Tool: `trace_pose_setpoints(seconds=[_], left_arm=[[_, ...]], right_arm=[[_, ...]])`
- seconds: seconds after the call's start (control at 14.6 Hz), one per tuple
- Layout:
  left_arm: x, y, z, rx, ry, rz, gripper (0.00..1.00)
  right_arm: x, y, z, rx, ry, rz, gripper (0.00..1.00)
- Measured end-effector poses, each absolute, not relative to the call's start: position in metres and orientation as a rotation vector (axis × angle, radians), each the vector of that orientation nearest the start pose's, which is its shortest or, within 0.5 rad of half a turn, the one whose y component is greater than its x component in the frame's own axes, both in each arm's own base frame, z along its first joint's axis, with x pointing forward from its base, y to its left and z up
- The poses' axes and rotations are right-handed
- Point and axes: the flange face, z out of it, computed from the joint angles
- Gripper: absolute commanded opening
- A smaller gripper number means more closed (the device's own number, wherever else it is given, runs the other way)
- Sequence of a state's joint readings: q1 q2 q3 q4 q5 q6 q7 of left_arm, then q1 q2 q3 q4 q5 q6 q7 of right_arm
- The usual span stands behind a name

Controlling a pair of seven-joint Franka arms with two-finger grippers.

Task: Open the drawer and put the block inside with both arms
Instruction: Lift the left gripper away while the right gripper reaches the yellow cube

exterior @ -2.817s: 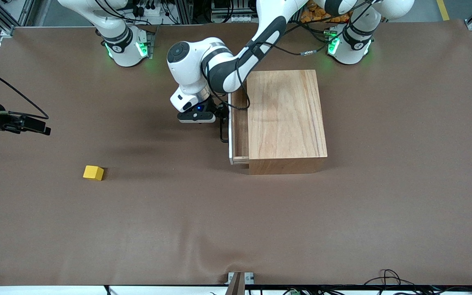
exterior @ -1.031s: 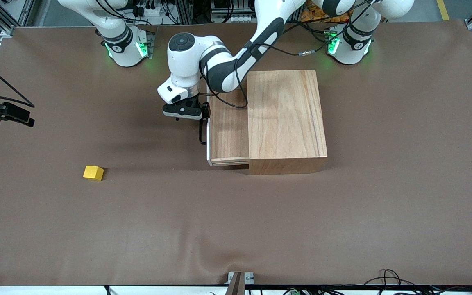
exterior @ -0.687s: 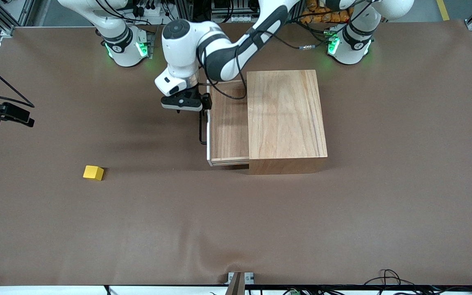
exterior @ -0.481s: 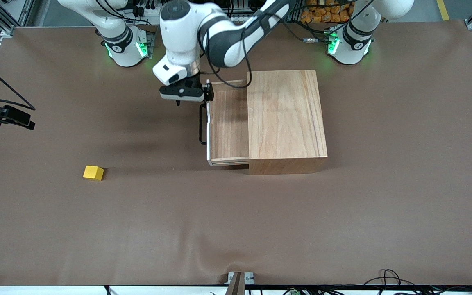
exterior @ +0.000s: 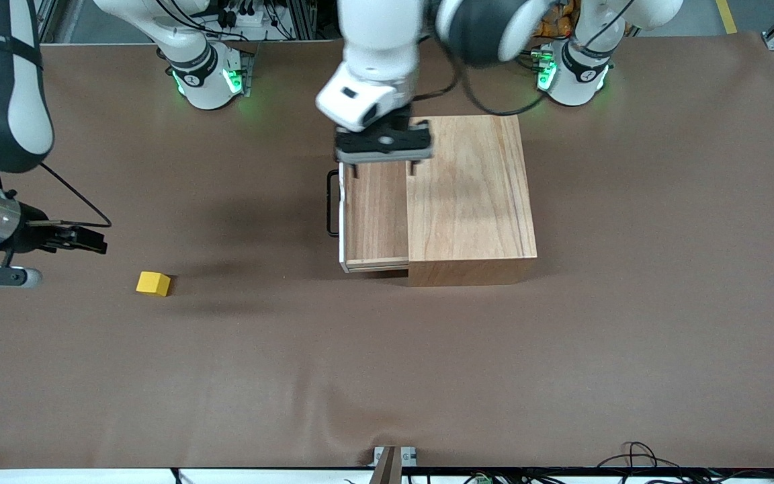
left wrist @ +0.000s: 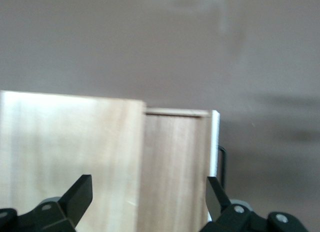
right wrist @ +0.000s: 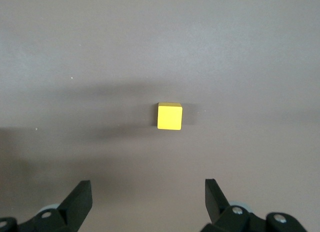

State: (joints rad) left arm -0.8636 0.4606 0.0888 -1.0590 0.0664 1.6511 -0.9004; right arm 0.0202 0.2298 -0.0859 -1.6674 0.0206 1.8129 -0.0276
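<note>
drawer (exterior: pixel 373 215): pulled out of the box (exterior: pixel 467 195) toward the right arm's end of the tabletop (exterior: pixel 387 363), nothing in it as far as I can see. Pale front panel faces that end too.

handle (exterior: pixel 330 203): thin black wire loop on the drawer's front, nothing touching it.

block (exterior: pixel 153 283): little yellow cube sitting flat on the tabletop, well apart from the drawer, out toward the right arm's end and a bit nearer the front camera than the drawer's near corner. In the right wrist view it sits alone on the brown surface (right wrist: pixel 169 116).

left gripper (exterior: pixel 383 169): up in the air over the farther end of the drawer, about where the drawer meets the box. Fingers spread wide, holding nothing. The left wrist view looks down on the box top (left wrist: pixel 70 157) and the drawer floor (left wrist: pixel 175 167) between the two fingertips (left wrist: pixel 80 192).

right gripper (exterior: pixel 84 240): at the right arm's end of the tabletop, above the surface near the block but clear of it. Fingers (right wrist: pixel 217 194) wide apart and empty, block visible ahead of them, not between them.

tabletop: brown cover, a few soft wrinkles along the near edge.
</note>
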Motion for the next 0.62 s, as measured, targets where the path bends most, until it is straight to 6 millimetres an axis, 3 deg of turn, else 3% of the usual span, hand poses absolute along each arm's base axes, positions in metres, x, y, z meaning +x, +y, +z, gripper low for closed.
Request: trace_pose_setpoints(seconds=[0.14,0.34,0.48,0.62], left_arm=[[0.517,-0.431,0.615,-3.123,-0.304,-0.232,1.00],[0.549,-0.334,0.654,-3.121,-0.420,-0.189,1.00],[0.557,-0.280,0.671,-3.135,-0.433,-0.170,1.00],[0.554,-0.238,0.681,-3.129,-0.431,-0.144,1.00]], right_arm=[[0.621,-0.038,0.427,-3.138,0.076,0.103,1.00],[0.627,-0.050,0.355,-3.145,0.105,0.138,1.00],[0.632,-0.050,0.316,-3.147,0.105,0.178,1.00],[0.636,-0.048,0.286,-3.151,0.098,0.185,1.00]])
